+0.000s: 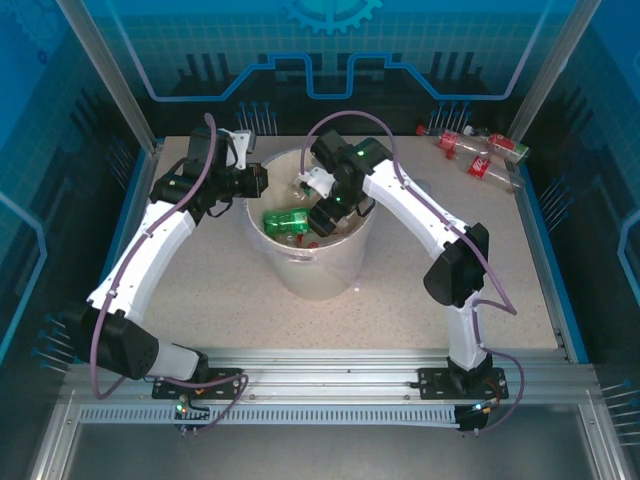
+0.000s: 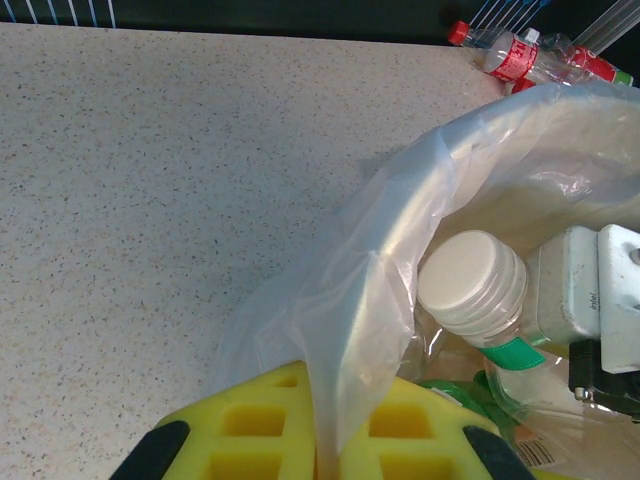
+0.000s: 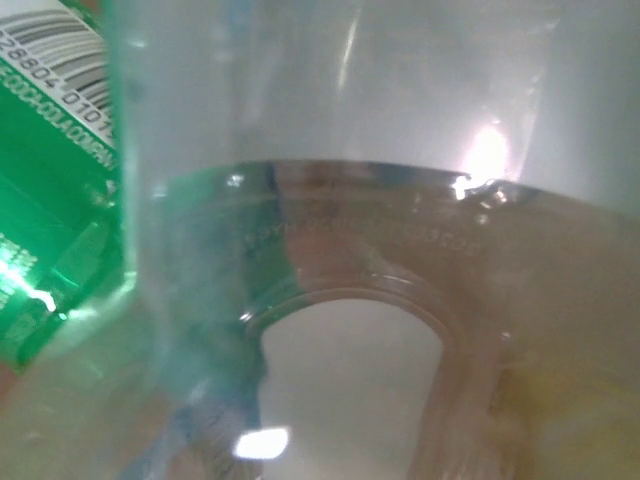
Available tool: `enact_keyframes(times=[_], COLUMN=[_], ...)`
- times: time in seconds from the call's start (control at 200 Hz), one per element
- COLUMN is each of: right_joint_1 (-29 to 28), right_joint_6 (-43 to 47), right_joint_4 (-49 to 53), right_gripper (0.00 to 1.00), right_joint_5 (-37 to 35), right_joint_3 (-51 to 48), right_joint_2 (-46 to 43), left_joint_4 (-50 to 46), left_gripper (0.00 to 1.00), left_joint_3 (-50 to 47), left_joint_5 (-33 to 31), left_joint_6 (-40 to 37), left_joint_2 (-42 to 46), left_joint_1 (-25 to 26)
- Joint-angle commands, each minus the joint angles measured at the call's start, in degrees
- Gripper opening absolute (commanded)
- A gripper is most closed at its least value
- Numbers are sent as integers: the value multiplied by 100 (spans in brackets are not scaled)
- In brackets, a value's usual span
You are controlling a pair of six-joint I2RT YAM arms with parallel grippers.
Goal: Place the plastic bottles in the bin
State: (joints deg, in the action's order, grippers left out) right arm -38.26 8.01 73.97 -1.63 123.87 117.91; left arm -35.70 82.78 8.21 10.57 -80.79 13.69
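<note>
Gripping at the left rim of the bin (image 1: 322, 272), the left gripper (image 1: 256, 181) has its yellow pads (image 2: 250, 435) drawn almost together, with a fold of the clear bag liner (image 2: 345, 300) pinched between them. Just inside the rim from this gripper, a white-capped bottle (image 2: 472, 282) with a green neck ring lies against the liner.

Over the middle of the bin, the right gripper (image 1: 322, 218) reaches down below the rim. I cannot tell how far its fingers are spread, nor whether they hold anything. Its wrist camera looks from very near at a clear bottle (image 3: 380, 200), blurred, with a green label and barcode at the left edge.

Inside the bin, just left of the right gripper, lies a green bottle (image 1: 288, 220) on its side, between the two grippers.

Well apart from the bin, toward the far right corner of the table (image 1: 200, 300), three red-labelled bottles (image 1: 490, 168) lie on their sides close together; they also appear beyond the bin's rim from the left wrist (image 2: 515, 55).
</note>
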Motion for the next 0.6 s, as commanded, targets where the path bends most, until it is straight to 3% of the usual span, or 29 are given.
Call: enact_keyframes(times=[0.0, 0.34, 0.595], right_joint_1=[-15, -1, 18], right_joint_6=[8, 113, 172], right_joint_4=[205, -174, -312], right_gripper=[90, 100, 100], right_joint_5=[-134, 620, 708], right_joint_3=[158, 566, 955], right_joint_2=[92, -638, -1096], left_joint_4=[-251, -221, -215], left_gripper=[0, 0, 0], left_joint_3=[13, 2, 1], left_joint_5=[395, 408, 395], left_joint_6=[217, 235, 235], left_joint_2=[-68, -50, -50], left_joint_1=[87, 98, 98])
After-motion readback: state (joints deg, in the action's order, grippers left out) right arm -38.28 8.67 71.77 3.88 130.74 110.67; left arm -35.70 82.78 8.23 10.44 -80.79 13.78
